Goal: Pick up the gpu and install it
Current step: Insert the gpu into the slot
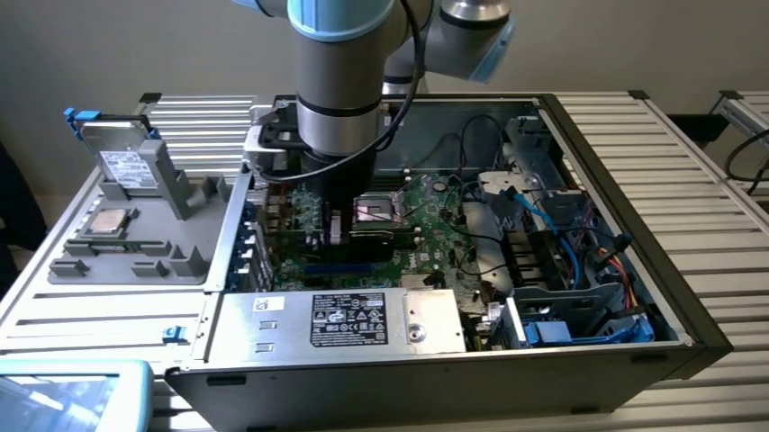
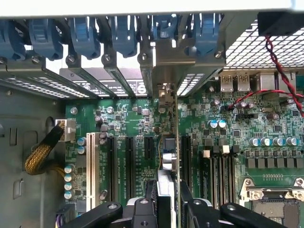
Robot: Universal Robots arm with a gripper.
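Wrist view has the pincer point(image 2: 168, 209) clenched on the gpu point(image 2: 170, 156), which stands edge-on inside the open computer case point(image 2: 23, 142), above the motherboard point(image 2: 137, 118) slots with its metal bracket against the case's rear wall. Exterior view shows a gray tray point(image 1: 132, 252) just outside the case holding an upright silver drive point(image 1: 126, 166) and a flat square chip point(image 1: 111, 220). Inside the case the arm point(image 1: 342, 90) hides the card, and I cannot tell whether it is seated.
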